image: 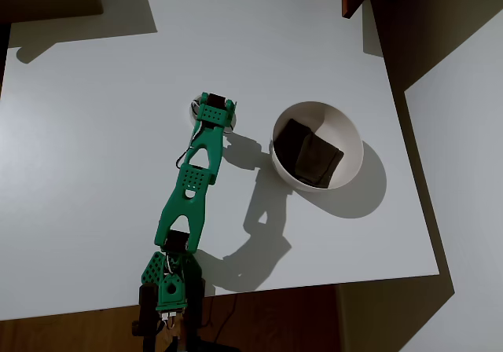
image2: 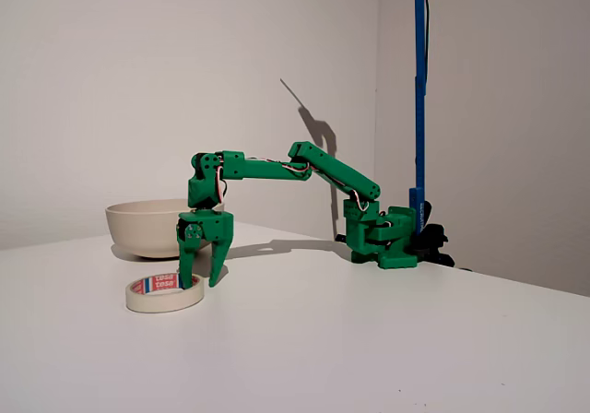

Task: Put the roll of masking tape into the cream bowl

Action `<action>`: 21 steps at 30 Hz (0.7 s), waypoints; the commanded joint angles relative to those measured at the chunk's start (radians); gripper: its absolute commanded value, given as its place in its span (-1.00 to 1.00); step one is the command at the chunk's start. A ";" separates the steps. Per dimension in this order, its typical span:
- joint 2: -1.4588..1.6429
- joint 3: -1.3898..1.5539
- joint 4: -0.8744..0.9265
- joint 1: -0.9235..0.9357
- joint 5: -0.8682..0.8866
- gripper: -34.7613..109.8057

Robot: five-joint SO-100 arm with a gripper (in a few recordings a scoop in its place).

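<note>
The green arm [image2: 304,169] reaches out over the white worktop [image2: 369,339] with its fingers [image2: 202,282] pointing down and spread apart. One fingertip dips inside the hole of the tape roll [image2: 164,294] and the other stands just outside its rim. The roll lies flat on the worktop, not lifted. The cream bowl [image: 354,144] sits near it, holding a dark folded cloth [image: 310,153].
</note>
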 commanded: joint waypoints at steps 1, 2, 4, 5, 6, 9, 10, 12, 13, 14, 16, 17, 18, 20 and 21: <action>0.034 -0.044 0.006 -0.012 -0.008 -0.49; 0.035 -0.046 0.006 -0.015 -0.005 -0.55; 0.037 -0.048 0.009 -0.023 0.005 -0.63; 0.038 -0.048 0.011 -0.028 0.008 -0.63; 0.040 -0.049 0.012 -0.034 0.011 -0.63; 0.063 -0.049 0.017 -0.054 0.017 -0.63; 0.078 -0.049 0.018 -0.061 0.021 -0.63; 0.118 -0.049 0.020 -0.075 0.037 -0.63; 0.146 -0.051 0.020 -0.081 0.046 -0.63; 0.176 -0.052 0.021 -0.086 0.054 -0.63; 0.247 -0.057 0.031 -0.097 0.064 -0.63; 0.285 -0.060 0.038 -0.101 0.071 -0.63; 0.325 -0.061 0.044 -0.104 0.078 -0.63; 0.403 -0.061 0.061 -0.109 0.086 -0.63; 0.440 -0.063 0.071 -0.110 0.091 -0.63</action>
